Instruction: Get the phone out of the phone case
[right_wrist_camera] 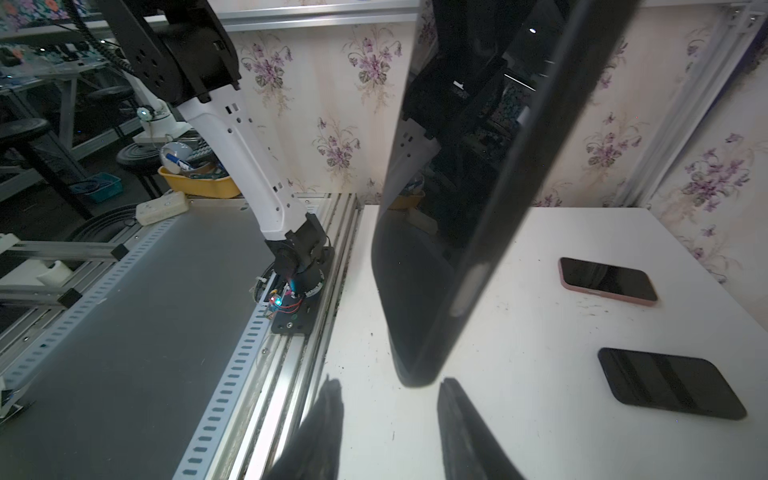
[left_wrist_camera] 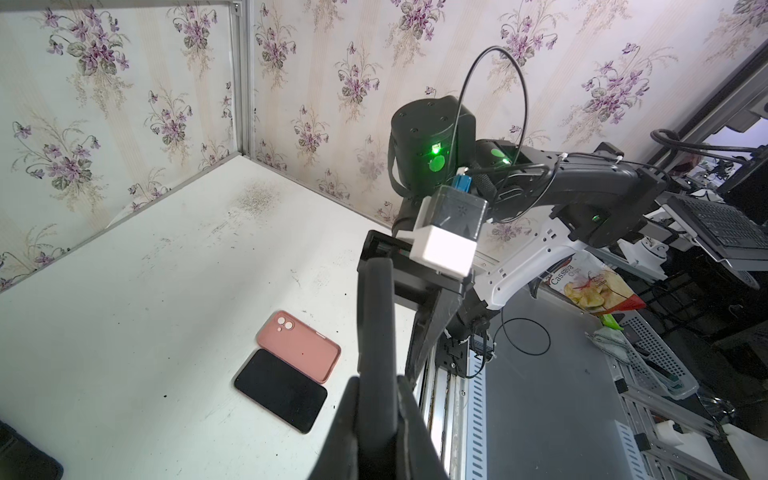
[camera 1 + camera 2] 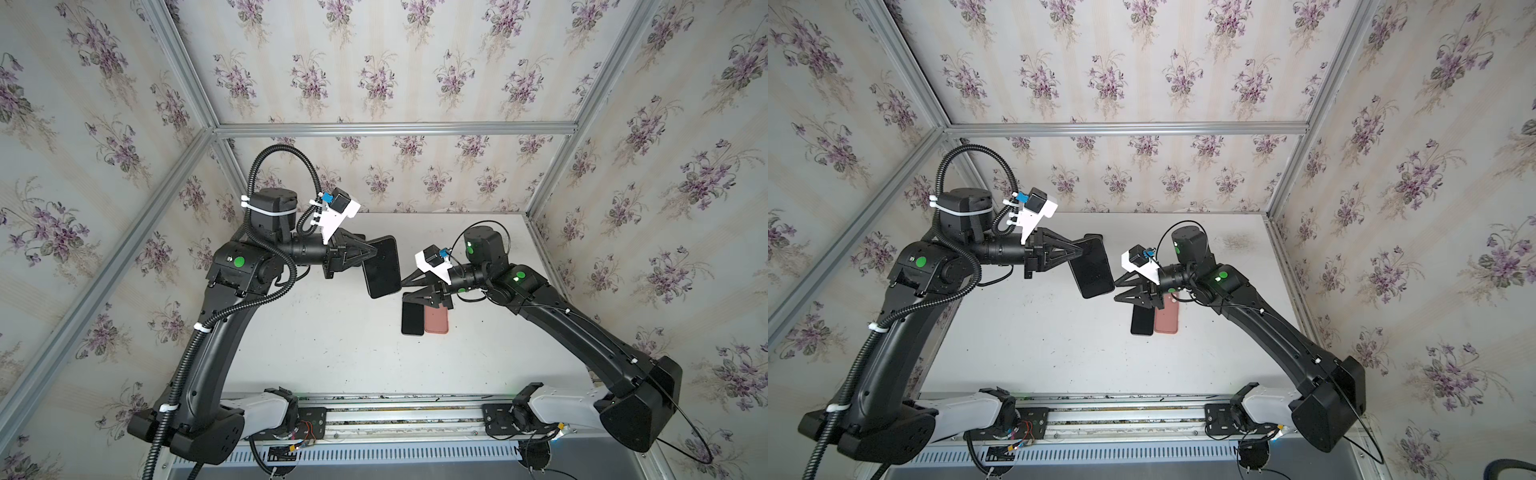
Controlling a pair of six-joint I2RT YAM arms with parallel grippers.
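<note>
Holding phone (image 3: 381,266) aloft over table (image 3: 324,357): left gripper (image 3: 373,253), fingers pinching one edge. Right gripper (image 3: 403,289) at opposite corner, fingers spread, gripping nothing. Phone apparently not yet out of black case (image 1: 494,249); extraction left. Pink case (image 3: 436,321) and bare phone (image 3: 412,319) side by side on table.

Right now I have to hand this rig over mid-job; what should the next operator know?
Left gripper: shut on the held phone, apparently still in its black case, lifted above the table.
Right gripper: jaws apart at that phone's lower corner, gripping nothing.
On the table: empty pink case beside a dark phone. The right wrist view alone shows a pink-edged handset and a black slab.
Done: one pair looks separated.
To do: peel the case off the held phone.
</note>
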